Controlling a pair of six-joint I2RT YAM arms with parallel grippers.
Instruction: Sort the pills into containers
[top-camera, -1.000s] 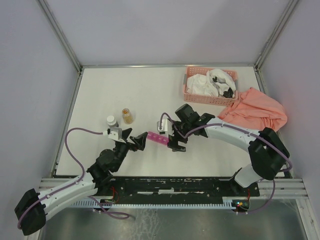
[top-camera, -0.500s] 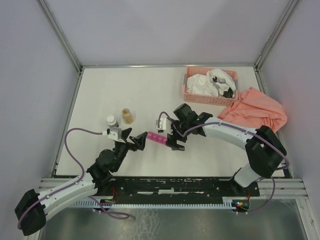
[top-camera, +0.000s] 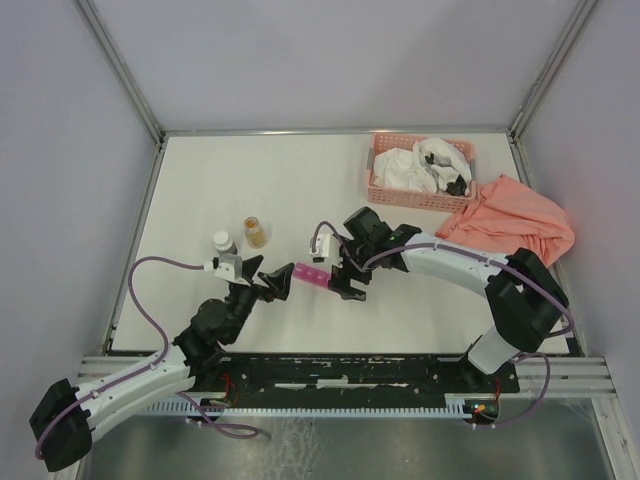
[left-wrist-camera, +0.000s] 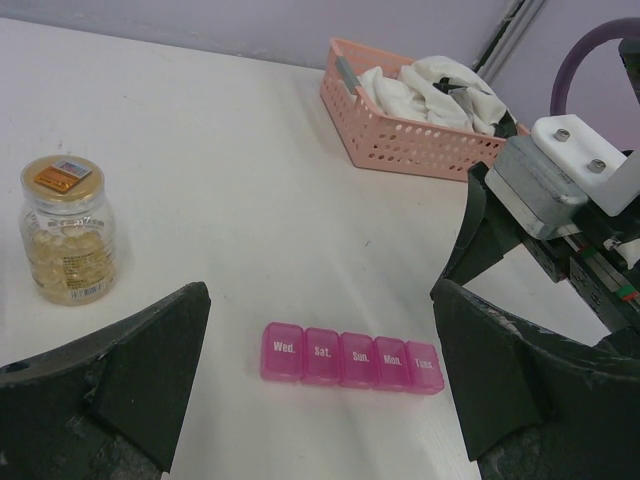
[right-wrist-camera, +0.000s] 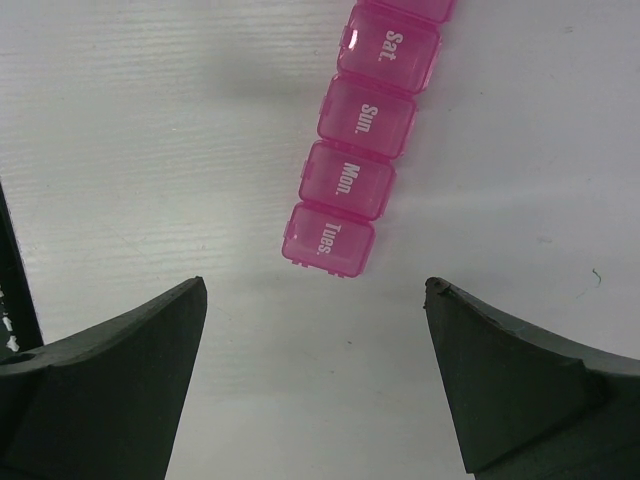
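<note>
The containers are one slim magenta-pink organizer strip (top-camera: 311, 276) lying flat on the white table, all lids shut. The left wrist view shows it (left-wrist-camera: 352, 358) labelled Wed., Sat., Sun., Mon., Tues. My left gripper (top-camera: 272, 284) is open and empty just left of its Wed. end, the strip lying ahead between the fingers (left-wrist-camera: 320, 295). My right gripper (top-camera: 343, 280) is open and empty at its Tues. end (right-wrist-camera: 315, 285), apart from the strip (right-wrist-camera: 365, 130). Yellowish pills fill an amber jar (left-wrist-camera: 68, 230) with a gold lid.
The amber jar (top-camera: 256, 232) and a small white-capped bottle (top-camera: 224, 242) stand left of the strip. A salmon-orange lattice basket (top-camera: 372, 185) with white items sits at the back right, an orange cloth (top-camera: 510, 225) beside it.
My right gripper has shifted slightly left, closer to the strip's Tues. end. The left gripper and the strip have stayed in place.
</note>
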